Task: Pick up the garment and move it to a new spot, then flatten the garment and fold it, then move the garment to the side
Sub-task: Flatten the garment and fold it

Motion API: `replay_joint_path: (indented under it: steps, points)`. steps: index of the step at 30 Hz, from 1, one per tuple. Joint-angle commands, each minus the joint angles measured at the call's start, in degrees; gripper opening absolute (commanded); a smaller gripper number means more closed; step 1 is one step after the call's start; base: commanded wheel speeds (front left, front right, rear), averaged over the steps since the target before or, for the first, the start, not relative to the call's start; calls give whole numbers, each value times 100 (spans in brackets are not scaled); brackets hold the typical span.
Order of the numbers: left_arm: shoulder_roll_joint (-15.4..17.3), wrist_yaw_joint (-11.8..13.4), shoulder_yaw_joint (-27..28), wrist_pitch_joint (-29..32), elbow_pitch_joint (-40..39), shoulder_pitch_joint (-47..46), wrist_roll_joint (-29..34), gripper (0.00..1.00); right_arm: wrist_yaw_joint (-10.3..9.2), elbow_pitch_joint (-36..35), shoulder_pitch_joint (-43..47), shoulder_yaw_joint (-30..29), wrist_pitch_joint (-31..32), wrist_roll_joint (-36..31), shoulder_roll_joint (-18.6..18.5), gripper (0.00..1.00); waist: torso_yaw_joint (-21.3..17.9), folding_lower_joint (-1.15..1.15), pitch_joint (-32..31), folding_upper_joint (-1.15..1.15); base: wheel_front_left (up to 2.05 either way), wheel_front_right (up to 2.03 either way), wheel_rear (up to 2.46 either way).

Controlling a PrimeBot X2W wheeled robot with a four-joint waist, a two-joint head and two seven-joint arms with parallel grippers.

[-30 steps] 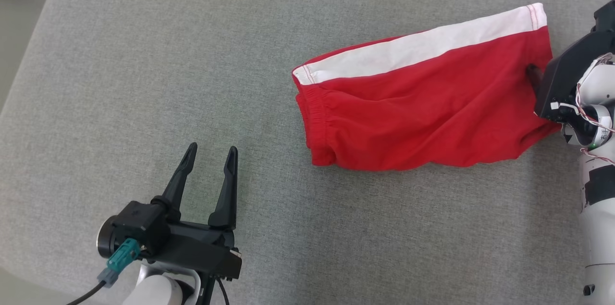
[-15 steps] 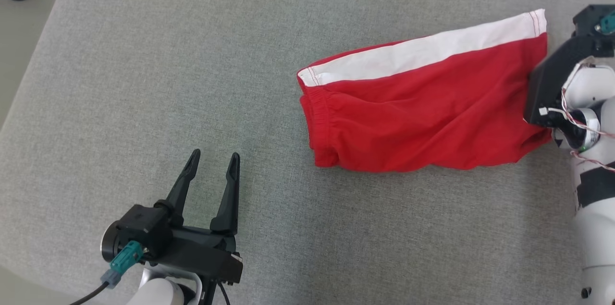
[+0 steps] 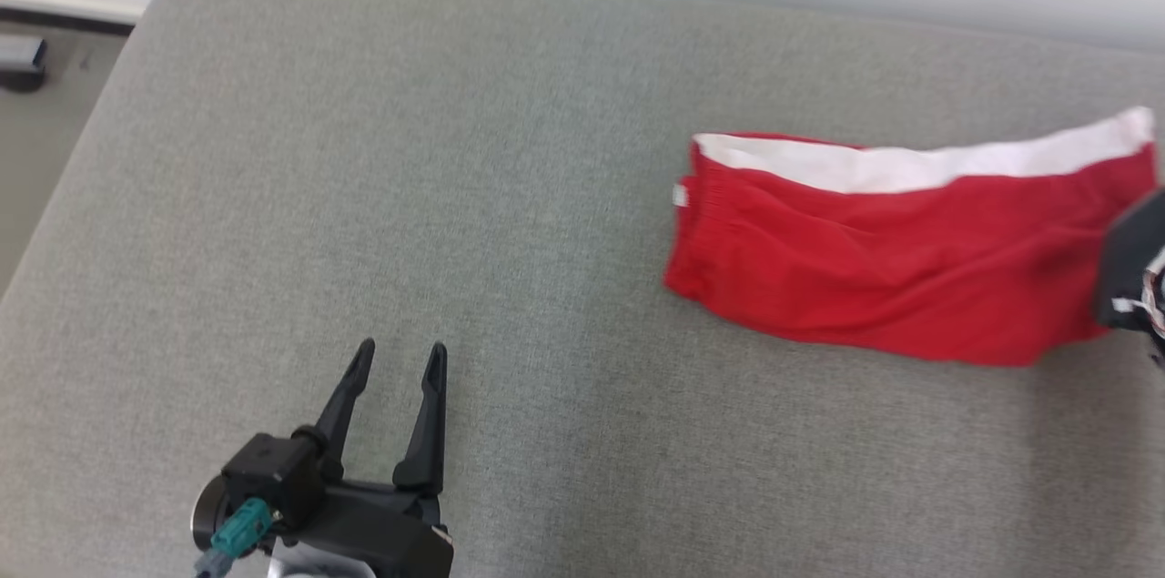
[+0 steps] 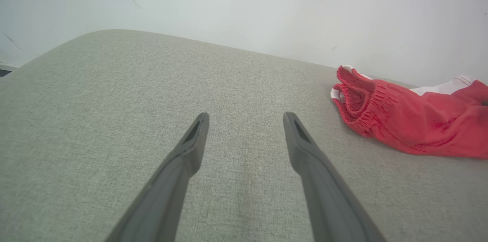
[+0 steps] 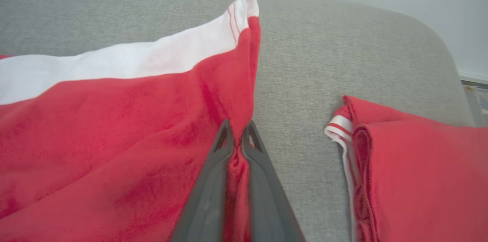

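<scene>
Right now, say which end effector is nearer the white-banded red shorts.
Right. The right end effector is shut on the red shorts; the left end effector hangs open over the grey cushion, well apart from them.

The support is a grey woven cushion [image 3: 455, 196] with rounded corners, set against a pale wall. Red shorts [image 3: 892, 268] with a white side stripe lie creased on its right part. A second red garment [image 5: 419, 177], folded, lies near the shorts, not touching them.

Left tool [image 3: 400, 349] fingers spread, right tool [image 5: 238, 129] clamped on garment [image 5: 114, 120]
</scene>
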Motion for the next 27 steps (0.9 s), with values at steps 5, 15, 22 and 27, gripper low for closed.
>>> replay_joint_path:
  steps: [5, 15, 22, 27]
  points:
    - [-9, 31, -30, -7, -14, 242, -78, 100, -13, -271, 364, -325, -219, -307, -124, 0, -170, 0, -443, -1, 0, 0, 0]
    - [30, 48, -100, 51, -3, 424, -136, 100, -13, -633, 419, 721, -105, 1, 244, 0, -108, 0, -769, -1, 0, 0, 0]
    - [-3, 23, -167, 62, -25, 452, -166, 100, -13, -599, 305, 1404, 44, 394, 529, 0, 13, 0, -779, -1, 0, 0, 0]
    - [-49, 10, -213, 76, -6, 370, -152, 100, -13, -126, -6, 1420, -86, 547, 812, 0, 150, 0, -654, -1, 0, 0, 0]
